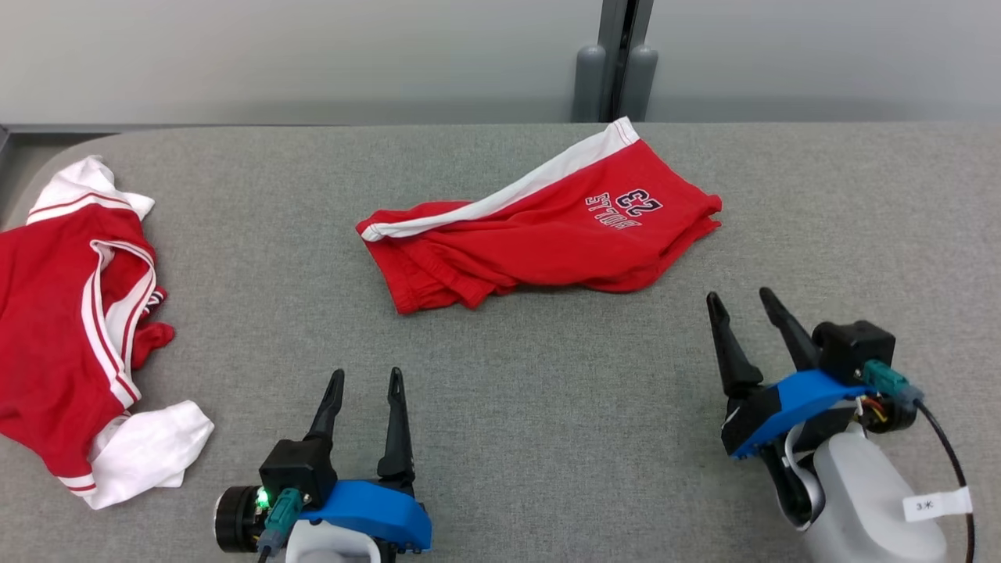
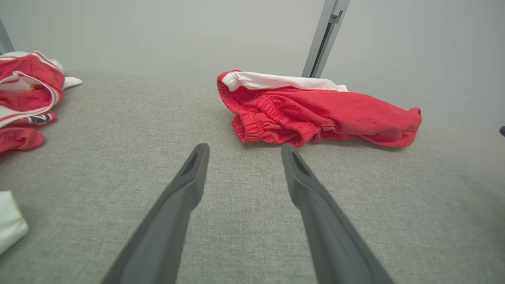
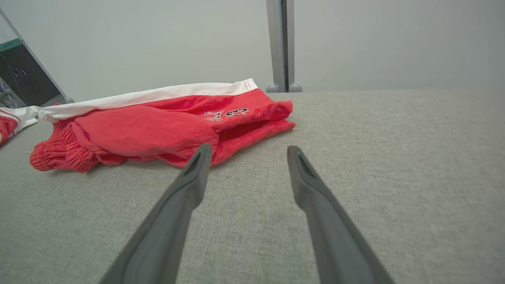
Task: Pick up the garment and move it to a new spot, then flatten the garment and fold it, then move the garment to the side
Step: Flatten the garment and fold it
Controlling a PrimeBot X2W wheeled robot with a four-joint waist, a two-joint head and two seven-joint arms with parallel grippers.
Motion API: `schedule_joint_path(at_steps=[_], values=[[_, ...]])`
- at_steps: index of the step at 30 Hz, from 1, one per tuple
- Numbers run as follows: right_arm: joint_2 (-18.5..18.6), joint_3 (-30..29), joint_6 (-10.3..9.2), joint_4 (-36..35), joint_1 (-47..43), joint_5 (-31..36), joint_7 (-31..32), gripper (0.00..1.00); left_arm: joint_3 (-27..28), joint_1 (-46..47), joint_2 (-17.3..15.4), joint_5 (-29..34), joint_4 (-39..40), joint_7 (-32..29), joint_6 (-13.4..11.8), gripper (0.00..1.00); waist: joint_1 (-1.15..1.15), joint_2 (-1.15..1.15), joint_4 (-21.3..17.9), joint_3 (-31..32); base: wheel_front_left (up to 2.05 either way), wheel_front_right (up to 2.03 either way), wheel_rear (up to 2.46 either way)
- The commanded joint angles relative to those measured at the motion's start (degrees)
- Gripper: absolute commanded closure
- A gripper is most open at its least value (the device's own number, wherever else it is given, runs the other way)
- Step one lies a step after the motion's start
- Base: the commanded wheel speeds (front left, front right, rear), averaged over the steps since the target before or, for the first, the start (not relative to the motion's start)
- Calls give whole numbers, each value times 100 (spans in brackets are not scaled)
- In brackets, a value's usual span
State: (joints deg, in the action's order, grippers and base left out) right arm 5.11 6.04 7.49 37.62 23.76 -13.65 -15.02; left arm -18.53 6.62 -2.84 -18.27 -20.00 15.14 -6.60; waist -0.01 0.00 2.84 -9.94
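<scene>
The red shorts [image 1: 547, 234] lie crosswise on the bench [image 1: 547, 407], ahead of both grippers. The right gripper [image 1: 740, 299], spread and empty, sits nearer, by the hem end. The left gripper [image 1: 366, 377], also spread, faces the waistband.

The red shorts [image 1: 547, 234] are lying rumpled and loosely doubled over around the middle of the grey table [image 1: 547, 438]. There's a white stripe along the far edge, the elastic waistband is bunched at the left end, and the "23" print faces up.
</scene>
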Motion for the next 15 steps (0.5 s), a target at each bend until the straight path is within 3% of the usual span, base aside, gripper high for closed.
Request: schedule_joint_path(at_steps=[1, 9, 15], values=[[94, -11, 0, 59, 236, -12, -19, 0, -52, 134, -9, -29, 29, 1, 11, 0, 1, 0, 95, -186, 0, 0, 0], [459, -157, 0, 911, 1572, -89, 5, 0, -555, 591, -9, -162, 24, 1, 54, 0, 1, 0, 537, -1043, 0, 0, 0], [574, -275, 0, 1794, 2323, -126, 60, 0, -896, 791, -6, -274, -80, 1, 104, 0, 1, 0, 784, -1316, 0, 0, 0]])
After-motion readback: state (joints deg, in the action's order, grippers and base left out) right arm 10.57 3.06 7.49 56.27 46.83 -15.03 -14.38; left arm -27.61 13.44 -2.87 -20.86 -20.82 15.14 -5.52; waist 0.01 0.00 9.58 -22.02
